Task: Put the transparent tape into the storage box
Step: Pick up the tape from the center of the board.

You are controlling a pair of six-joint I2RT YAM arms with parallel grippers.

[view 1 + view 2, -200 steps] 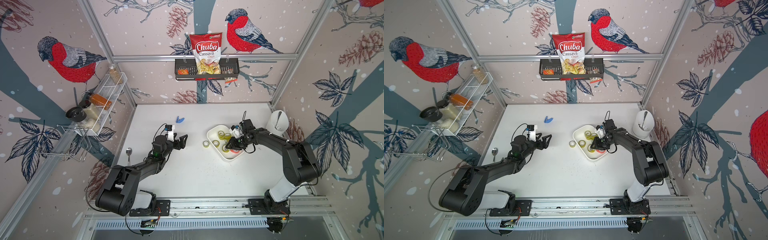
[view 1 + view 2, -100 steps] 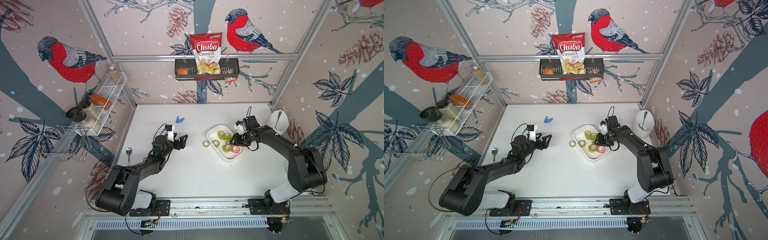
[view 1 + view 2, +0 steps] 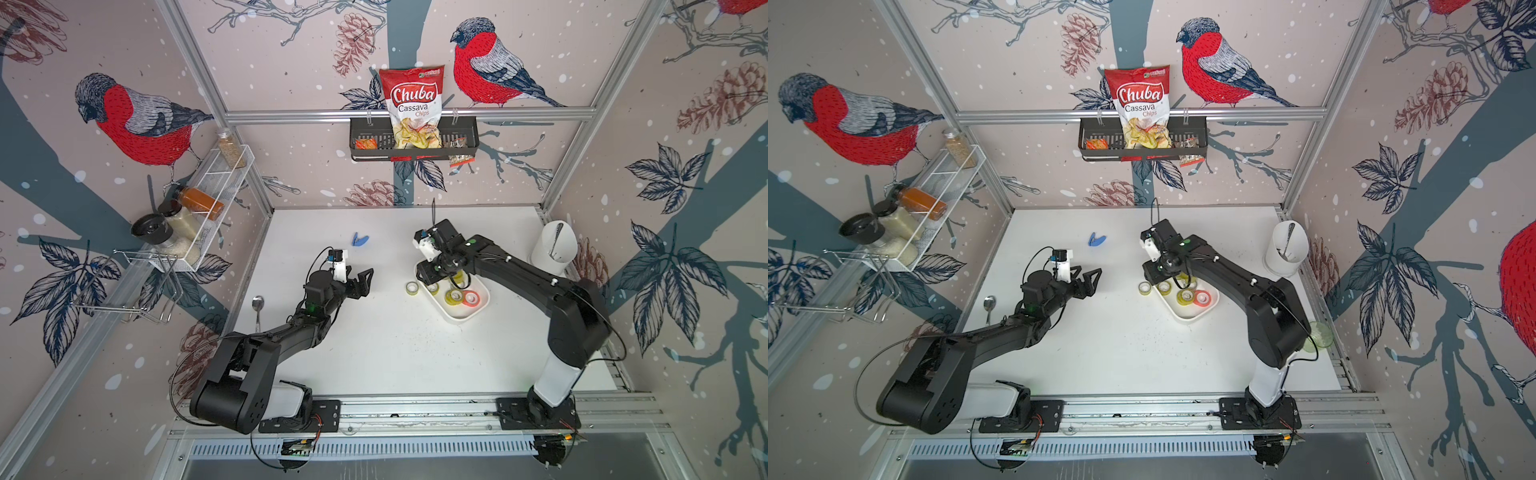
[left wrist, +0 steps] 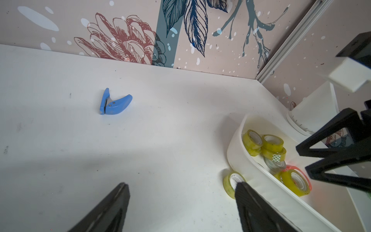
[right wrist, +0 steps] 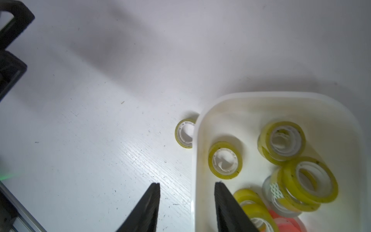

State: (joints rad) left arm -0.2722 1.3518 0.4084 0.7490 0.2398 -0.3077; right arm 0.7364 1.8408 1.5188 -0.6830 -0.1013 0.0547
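Note:
One transparent tape (image 3: 412, 287) (image 3: 1145, 288) (image 5: 184, 133), a yellowish clear roll with a white core, lies flat on the table touching the outside of the storage box (image 3: 461, 318) (image 3: 1185, 316) (image 5: 261, 95). Several more rolls and a red one (image 3: 471, 297) lie in the box. My right gripper (image 3: 432, 271) (image 5: 187, 185) hovers open and empty over the box's near-left rim, one finger above the table and the other above the inside. My left gripper (image 3: 361, 280) (image 4: 181, 184) stands open and empty over bare table, left of the roll (image 4: 230, 183).
A blue tape cutter (image 3: 360, 239) (image 4: 114, 103) lies at the back of the table and a spoon (image 3: 257, 305) near the left edge. A tall white holder (image 3: 555, 247) stands at the right. A black basket (image 3: 413, 143) hangs on the back wall.
My right gripper has come away from the middle of the box toward its left end, and its jaws have widened. The left arm has not moved.

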